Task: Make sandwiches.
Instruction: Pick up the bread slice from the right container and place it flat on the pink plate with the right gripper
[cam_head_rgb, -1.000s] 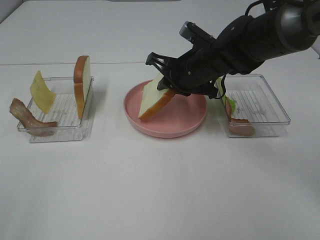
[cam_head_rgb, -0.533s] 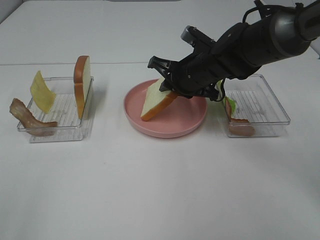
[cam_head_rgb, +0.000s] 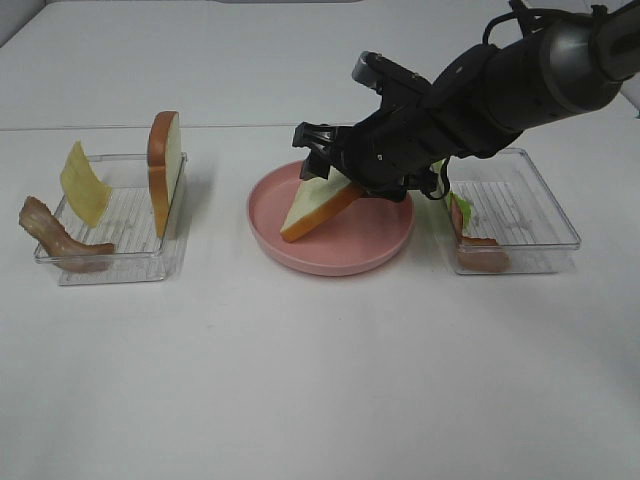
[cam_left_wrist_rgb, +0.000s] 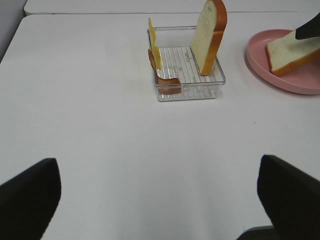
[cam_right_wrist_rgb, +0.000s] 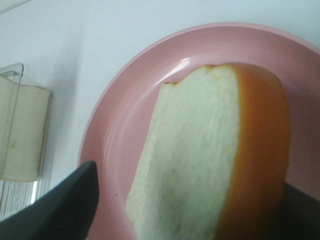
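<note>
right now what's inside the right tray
Bacon at the front and some lettuce behind it. The arm covers that back corner, so the rest of the lettuce is hidden.

— High camera?
— Above, looking down across the white tabletop (cam_head_rgb: 300, 380).
— Wrists?
— Left views from afar; right hangs close over the round pink plate (cam_head_rgb: 345, 252) and orange-crusted white bread slice (cam_head_rgb: 308, 210); all share those.
</note>
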